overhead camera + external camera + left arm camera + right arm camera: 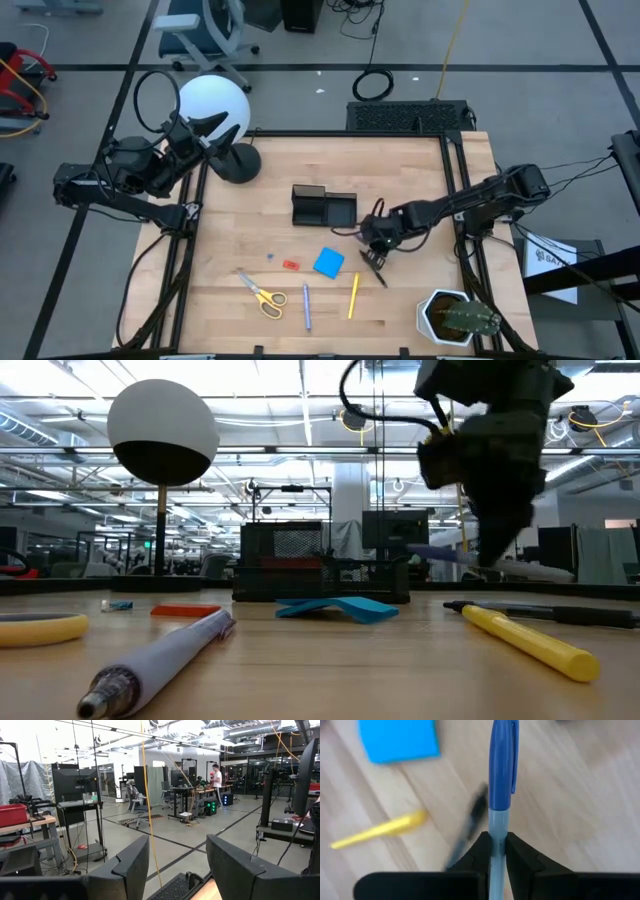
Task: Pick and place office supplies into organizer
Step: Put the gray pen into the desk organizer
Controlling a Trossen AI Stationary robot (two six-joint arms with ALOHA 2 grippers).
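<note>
Right wrist view: right tool (493,851) clamped on a blue-capped pen (500,765), lifted off the worktop (580,795). Black pen (470,822) lies right under it, yellow pen (382,828) & blue square pad (400,739) near. High view: right tool just right of the organizer (323,206); scissors (262,294) well off it. Left tool (175,870) open, off the worktop by the lamp (213,107).

Blue pen (502,775) clamped in right tool (496,851), above table nr organizer (322,208).
</note>
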